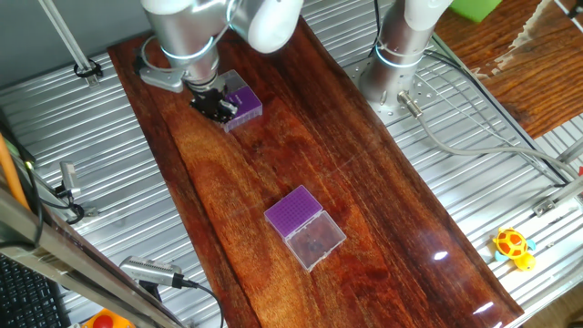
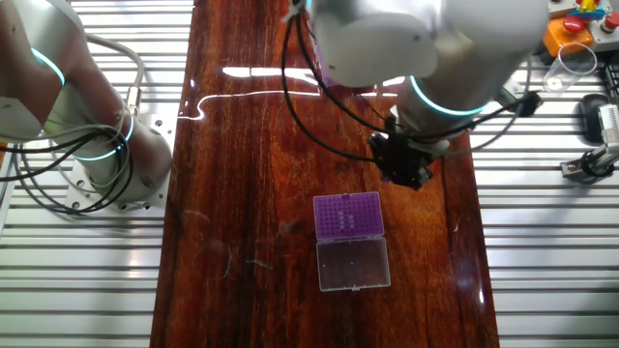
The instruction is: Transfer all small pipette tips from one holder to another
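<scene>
Gripper (image 1: 215, 105) hung low over the far holder (image 1: 241, 102), the purple-topped box at the upper end of the wooden table (image 1: 364, 210), with its dark fingers at that box's near-left edge. In the other fixed view the gripper (image 2: 406, 166) showed as a black cluster under the arm's wrist, and the far holder was hidden behind the arm there. Whether the fingers were parted or closed I could not tell in either view; they were too dark and small, and nothing showed between them.

The near holder (image 2: 349, 215) sat well apart, mid-table, a purple insert with a clear hinged lid (image 2: 354, 263) lying open flat beside it. A few pale rings on its purple face were probably tips (image 2: 342, 217); on the far holder none could be made out at this size.

Judging by the pose, the step in hand was work at the far holder, either picking a tip there or seating one. Which of the two it was, and how many remained to move, the views did not settle.

The next move would call for a straight vertical motion so a tip came free of, or went into, its hole without bending, then a carry across to the other box and careful lining-up over a single hole.
</scene>
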### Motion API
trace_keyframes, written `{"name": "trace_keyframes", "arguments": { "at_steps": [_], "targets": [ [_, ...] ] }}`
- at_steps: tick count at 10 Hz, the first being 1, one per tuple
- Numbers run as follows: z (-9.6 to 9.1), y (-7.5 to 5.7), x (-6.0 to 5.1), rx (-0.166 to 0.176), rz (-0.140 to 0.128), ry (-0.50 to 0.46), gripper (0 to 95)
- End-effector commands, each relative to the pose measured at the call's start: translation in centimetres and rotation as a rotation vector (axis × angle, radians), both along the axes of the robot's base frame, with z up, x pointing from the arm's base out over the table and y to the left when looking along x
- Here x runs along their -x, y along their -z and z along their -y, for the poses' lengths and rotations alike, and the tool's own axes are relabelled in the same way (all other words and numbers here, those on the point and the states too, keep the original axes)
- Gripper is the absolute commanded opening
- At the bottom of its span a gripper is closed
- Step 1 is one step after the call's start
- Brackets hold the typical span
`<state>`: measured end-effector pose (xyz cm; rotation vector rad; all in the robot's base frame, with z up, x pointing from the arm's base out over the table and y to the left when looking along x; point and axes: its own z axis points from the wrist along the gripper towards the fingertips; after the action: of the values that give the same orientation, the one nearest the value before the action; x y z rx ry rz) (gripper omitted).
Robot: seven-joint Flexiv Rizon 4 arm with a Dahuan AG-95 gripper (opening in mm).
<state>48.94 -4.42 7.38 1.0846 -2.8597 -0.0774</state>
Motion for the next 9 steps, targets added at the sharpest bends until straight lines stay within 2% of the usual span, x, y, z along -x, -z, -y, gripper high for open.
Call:
{"name": "trace_keyframes", "arguments": {
  "at_steps": [1, 2, 5, 7, 9],
  "targets": [
    [-2.3, 0.8, 0.3, 0.029, 0.038, 0.07, 0.0],
    [-2.6, 0.9, -0.8, 0.028, 0.04, 0.072, 0.0],
    [-2.1, 0.9, -3.4, 0.028, 0.036, 0.057, 0.0],
    [-1.4, 1.0, -4.6, 0.025, 0.038, 0.048, 0.0],
    [-1.3, 1.2, -4.9, 0.023, 0.036, 0.052, 0.0]
  ]
}}
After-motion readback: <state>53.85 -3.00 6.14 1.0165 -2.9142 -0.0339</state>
